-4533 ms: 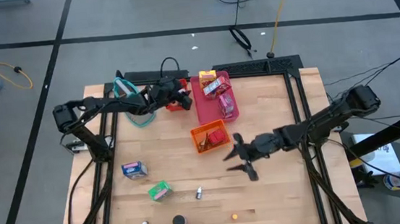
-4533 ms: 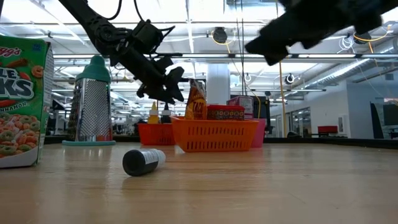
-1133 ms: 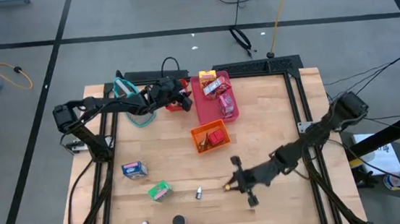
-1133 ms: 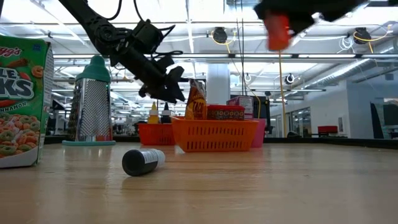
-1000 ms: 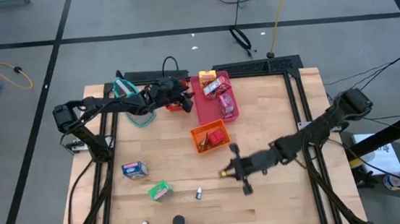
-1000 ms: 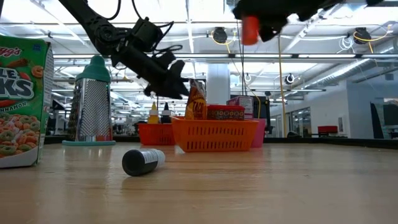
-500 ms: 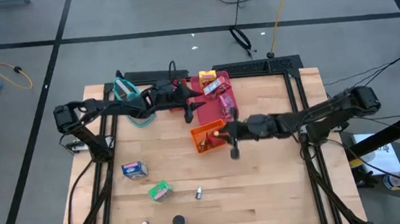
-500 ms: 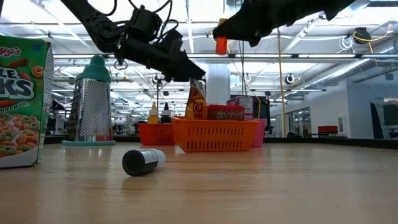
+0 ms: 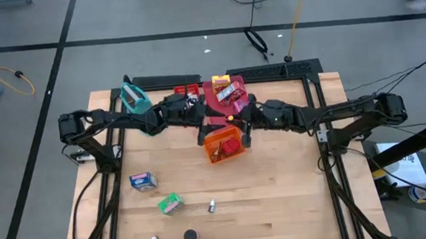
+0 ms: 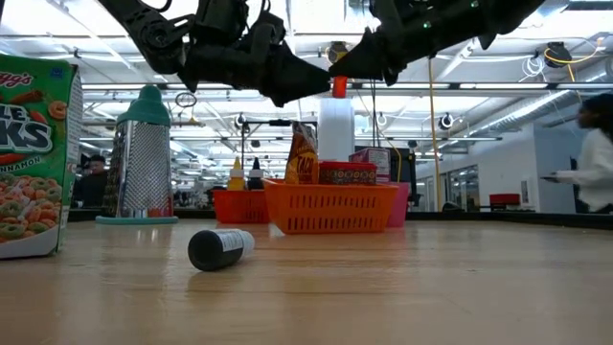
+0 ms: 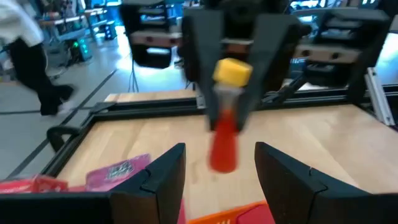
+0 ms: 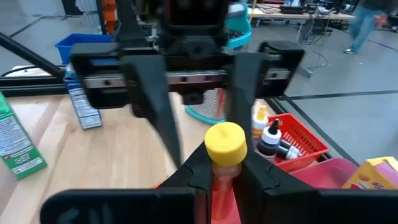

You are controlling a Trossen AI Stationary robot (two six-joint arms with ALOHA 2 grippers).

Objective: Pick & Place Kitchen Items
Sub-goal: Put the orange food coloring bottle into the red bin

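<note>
A small red bottle [image 11: 222,144] with a yellow cap [image 12: 225,143] hangs in the air over the orange basket [image 9: 223,145] and the pink tray [image 9: 225,101]. My right gripper [image 9: 238,120] is shut on it, reaching in from the table's right. My left gripper [image 9: 211,119] faces it from the left, open. In the left wrist view its two fingers [image 11: 163,180] stand on either side of the bottle's lower end; I cannot tell whether they touch it. Other kitchen items lie on the table's near left: a blue box [image 9: 142,181], a green box [image 9: 170,204] and a tiny bottle [image 9: 212,206]. My right gripper pinches the bottle's upper body just under the cap [image 11: 227,99] between its two fingers [image 12: 198,169]. The fingers come in about level from the table's right. The bottle stands upright, cap up, its red body hanging below the fingers, lifted clear of basket and tray.
A red tray with small bottles [image 9: 187,91] and a teal-topped grater [image 9: 132,98] stand at the far left. A black cap [image 9: 190,235] and a white ball [image 9: 154,237] lie near the front edge. Bare wood lies at the right. A person [image 10: 594,172] stands beyond the table.
My right gripper has carried the red bottle from above the table's near middle toward the far edge, rising, to above the orange basket. My left gripper has swung from the red tray toward the right and turned to face the bottle.
</note>
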